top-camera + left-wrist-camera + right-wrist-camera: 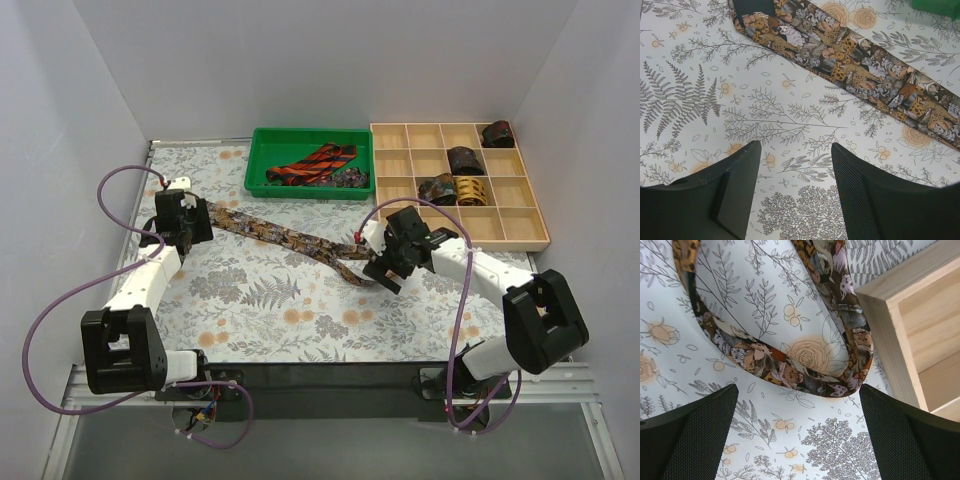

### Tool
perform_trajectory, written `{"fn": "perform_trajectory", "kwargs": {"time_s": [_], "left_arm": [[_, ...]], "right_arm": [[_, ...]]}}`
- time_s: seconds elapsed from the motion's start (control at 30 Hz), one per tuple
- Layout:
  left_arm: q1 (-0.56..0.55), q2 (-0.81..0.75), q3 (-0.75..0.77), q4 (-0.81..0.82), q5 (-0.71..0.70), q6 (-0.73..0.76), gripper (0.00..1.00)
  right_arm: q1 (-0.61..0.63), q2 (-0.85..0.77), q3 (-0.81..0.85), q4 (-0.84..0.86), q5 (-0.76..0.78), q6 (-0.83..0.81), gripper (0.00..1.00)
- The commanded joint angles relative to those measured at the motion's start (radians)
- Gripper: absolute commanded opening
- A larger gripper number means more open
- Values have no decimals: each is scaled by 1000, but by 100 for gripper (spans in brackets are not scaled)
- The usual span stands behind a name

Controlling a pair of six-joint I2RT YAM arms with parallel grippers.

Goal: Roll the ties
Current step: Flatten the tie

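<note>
**Both grippers open over one unrolled tie**

Left gripper (795,147): fingers apart at about a middling spread, nothing between them. It hangs over the floral cloth (790,100). The mottled tie (855,75) lies flat just beyond the fingertips, not touched.

Right gripper (799,390): fingers spread very wide, holding nothing, with bare cloth between them. The tie's bend sits just ahead of the fingertips. Whether either finger grazes the cloth, cannot tell.

Mottled tie, long axis: from the top view it runs diagonally across the cloth, from its far-left end beside the left gripper down to the near right at the right gripper. There it doubles back in a U-shaped loop, close against the corner of the wooden tray (525,215). It lies flat along the run, with one edge lifted at the loop.

Count:
- One mottled tie, laid out.
- One striped tie (315,165), red and black, heaped in the green bin (256,160) with a dark patterned bundle (350,178) beside it.
- Four rolled ties in the tray, each in its own compartment: three dark coils (465,160) and one gold coil (470,190).
- Two arms, two purple cables (60,300).
</note>
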Motion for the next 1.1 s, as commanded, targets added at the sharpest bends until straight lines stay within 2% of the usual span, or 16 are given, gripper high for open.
{"fn": "perform_trajectory", "kwargs": {"time_s": [0.0,0.23,0.37,0.57,0.67,0.7,0.77,0.87,0.9,0.97,1.07], "left_arm": [[-7,-30,11,5,15,9,55],[-9,-29,14,7,28,8,55],[-7,-26,16,7,35,8,55],[-7,-18,17,5,28,11,55],[-7,-14,17,5,24,12,55],[-7,-14,19,5,22,14,55],[-7,-12,17,7,18,15,55],[-7,-9,20,5,15,18,55],[-7,-9,19,5,18,18,55],[-7,-6,22,5,18,20,55],[-7,11,28,5,21,24,55]], "right_arm": [[5,26,-6,0,66,-36,96],[5,95,24,-1,156,-52,96],[5,140,31,15,157,-58,95],[3,175,65,20,117,-75,88],[-3,190,86,19,105,-86,78],[-12,192,89,17,70,-86,68],[-15,193,96,15,51,-84,61],[-18,195,94,9,48,-75,43],[-18,190,97,-9,6,-69,26],[-18,183,100,-23,-18,-41,11],[-18,161,128,-96,-64,49,11]]}}
